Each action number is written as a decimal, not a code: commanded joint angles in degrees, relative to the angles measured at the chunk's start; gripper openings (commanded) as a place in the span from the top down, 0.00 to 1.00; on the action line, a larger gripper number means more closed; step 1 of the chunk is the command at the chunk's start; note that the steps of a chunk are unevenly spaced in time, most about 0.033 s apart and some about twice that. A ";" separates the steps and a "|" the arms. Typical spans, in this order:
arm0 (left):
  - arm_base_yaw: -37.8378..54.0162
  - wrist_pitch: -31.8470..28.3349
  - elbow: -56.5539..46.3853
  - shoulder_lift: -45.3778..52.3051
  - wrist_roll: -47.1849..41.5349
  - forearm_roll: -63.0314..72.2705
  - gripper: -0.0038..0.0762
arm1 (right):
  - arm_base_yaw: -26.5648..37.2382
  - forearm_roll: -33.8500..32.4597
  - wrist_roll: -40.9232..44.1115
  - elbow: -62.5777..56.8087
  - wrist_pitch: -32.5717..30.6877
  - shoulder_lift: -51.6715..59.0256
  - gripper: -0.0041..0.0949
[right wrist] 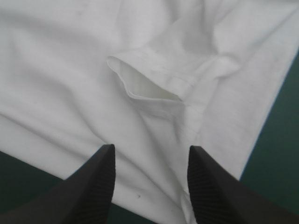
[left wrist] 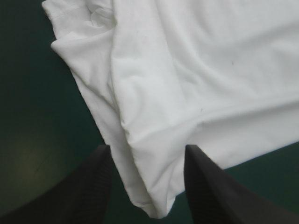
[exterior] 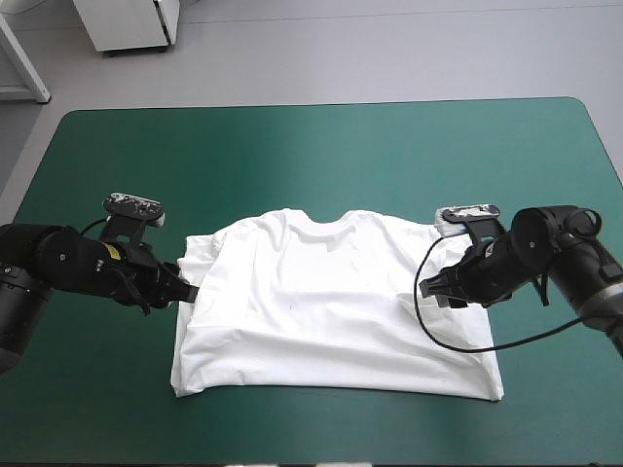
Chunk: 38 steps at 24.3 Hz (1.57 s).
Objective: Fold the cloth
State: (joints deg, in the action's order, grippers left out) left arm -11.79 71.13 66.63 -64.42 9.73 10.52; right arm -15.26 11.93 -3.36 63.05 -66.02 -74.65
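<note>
Pincers gape empty: left pincer (exterior: 191, 290) and right pincer (exterior: 429, 288) hover well above the T-shirt's (exterior: 331, 311) side edges; next, I judge, both must clamp there.

High view looks down on the table (exterior: 321, 146); both wrist views closely share the T-shirt (exterior: 331, 302).

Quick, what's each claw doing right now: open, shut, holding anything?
Left claw: open, hovering well above the T-shirt edge, gripping nothing.
Right claw: open over the T-shirt, holding nothing.
</note>
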 commanded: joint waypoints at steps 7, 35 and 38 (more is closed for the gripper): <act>-11.83 2.62 -8.52 2.96 -9.25 0.69 0.51 | -0.03 -1.77 3.02 1.70 -5.47 9.89 0.51; -17.28 -17.12 -31.84 -6.78 -39.20 -11.77 0.48 | -0.03 -4.31 3.36 1.70 -5.47 17.38 0.59; -17.28 -18.06 -32.44 -8.57 -39.20 -11.90 0.59 | -0.03 -4.31 4.03 1.70 -5.47 18.19 0.60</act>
State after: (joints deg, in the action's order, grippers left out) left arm -28.63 56.87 35.17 -70.57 -28.87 -0.46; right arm -15.26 7.53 0.00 63.05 -71.39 -57.96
